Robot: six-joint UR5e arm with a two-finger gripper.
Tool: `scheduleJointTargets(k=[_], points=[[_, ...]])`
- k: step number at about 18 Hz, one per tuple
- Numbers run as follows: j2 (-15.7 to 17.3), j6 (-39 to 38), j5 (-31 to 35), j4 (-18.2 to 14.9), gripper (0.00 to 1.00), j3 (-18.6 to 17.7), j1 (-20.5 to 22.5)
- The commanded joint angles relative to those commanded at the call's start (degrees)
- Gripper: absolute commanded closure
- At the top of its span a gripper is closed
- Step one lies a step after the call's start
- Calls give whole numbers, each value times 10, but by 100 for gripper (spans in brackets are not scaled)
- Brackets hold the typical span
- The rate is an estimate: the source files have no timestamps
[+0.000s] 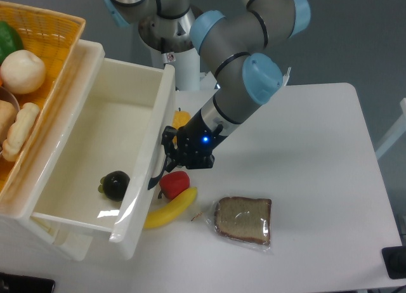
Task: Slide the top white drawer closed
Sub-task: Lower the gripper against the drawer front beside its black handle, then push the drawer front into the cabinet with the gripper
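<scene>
Nearest the camera, right of the top white drawer (pixel 95 153), a bagged bread slice (pixel 243 220) lies on the white table (pixel 304 179). Closer to the drawer front sit a banana (pixel 171 208) and a red pepper (pixel 174 184). The drawer stands pulled well out, a dark fruit (pixel 115 184) inside it. The gripper (pixel 170 160) is right at the drawer's black handle (pixel 160 166), against the front panel; whether its fingers are parted or closed cannot be told. Farther back, left of the drawer, stands an orange basket (pixel 54 52).
</scene>
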Motion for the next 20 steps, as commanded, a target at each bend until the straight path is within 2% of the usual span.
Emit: scheduleJointTargets(k=[20], points=[[7, -50, -10, -5, 100, -4, -70]])
